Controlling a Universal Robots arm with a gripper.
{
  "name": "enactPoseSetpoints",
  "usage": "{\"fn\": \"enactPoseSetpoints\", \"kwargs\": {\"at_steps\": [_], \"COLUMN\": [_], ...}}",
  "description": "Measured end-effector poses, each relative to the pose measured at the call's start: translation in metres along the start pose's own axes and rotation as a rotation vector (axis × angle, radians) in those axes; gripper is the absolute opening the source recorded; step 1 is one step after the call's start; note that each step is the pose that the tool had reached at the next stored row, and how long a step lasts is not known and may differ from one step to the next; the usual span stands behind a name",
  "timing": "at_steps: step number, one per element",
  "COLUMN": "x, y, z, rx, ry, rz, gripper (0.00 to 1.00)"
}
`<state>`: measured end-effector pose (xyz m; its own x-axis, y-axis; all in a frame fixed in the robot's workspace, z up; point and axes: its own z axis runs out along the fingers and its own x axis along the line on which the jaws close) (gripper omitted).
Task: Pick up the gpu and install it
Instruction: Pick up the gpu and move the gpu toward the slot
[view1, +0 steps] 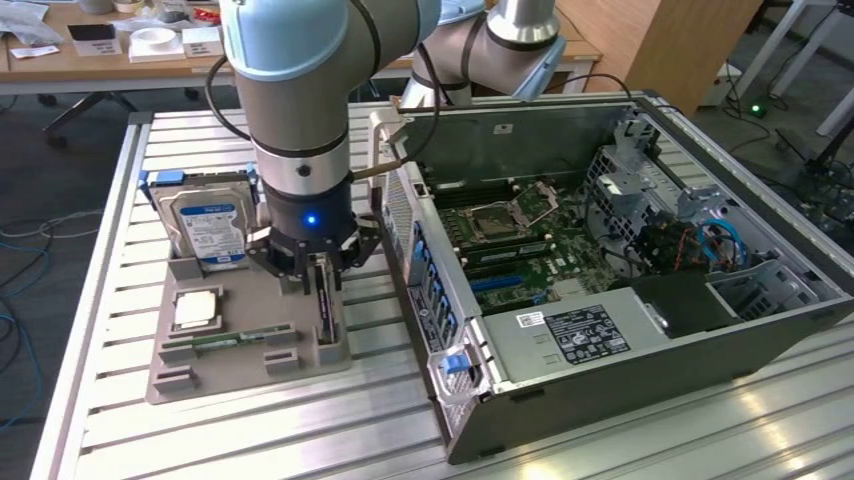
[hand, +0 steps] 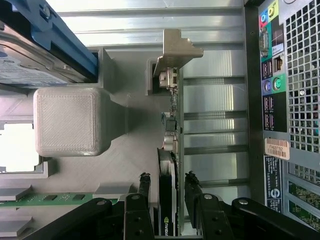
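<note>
Gripper (view1: 318, 283) sits low over the tray (view1: 247, 378), fingers (hand: 144, 186) spread either side of the gpu (hand: 170, 150), which stands on edge in its tray slot. No pinch yet, as far as I can tell: slim gaps show. Card not lifted, and the whole install into the open case (view1: 627, 250) is left.

The exterior view looks down obliquely from well above, taking in the whole table (view1: 114, 260) and the open computer case (view1: 627, 390) at frame right. The wrist view looks straight down from close by; both share the tray (view1: 247, 378) (hand: 132, 150), gpu (view1: 324, 320) (hand: 167, 175) and hard drive (view1: 211, 225) (hand: 20, 65).
</note>
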<state>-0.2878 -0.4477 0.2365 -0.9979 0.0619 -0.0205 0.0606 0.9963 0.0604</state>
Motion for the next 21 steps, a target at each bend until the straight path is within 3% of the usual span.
{"fn": "enactPoseSetpoints", "kwargs": {"at_steps": [21], "x": [0.0014], "y": [0.0016], "z": [0.0022], "rx": [-0.0001], "ry": [-0.0001], "rz": [0.000], "gripper": [0.41]}}
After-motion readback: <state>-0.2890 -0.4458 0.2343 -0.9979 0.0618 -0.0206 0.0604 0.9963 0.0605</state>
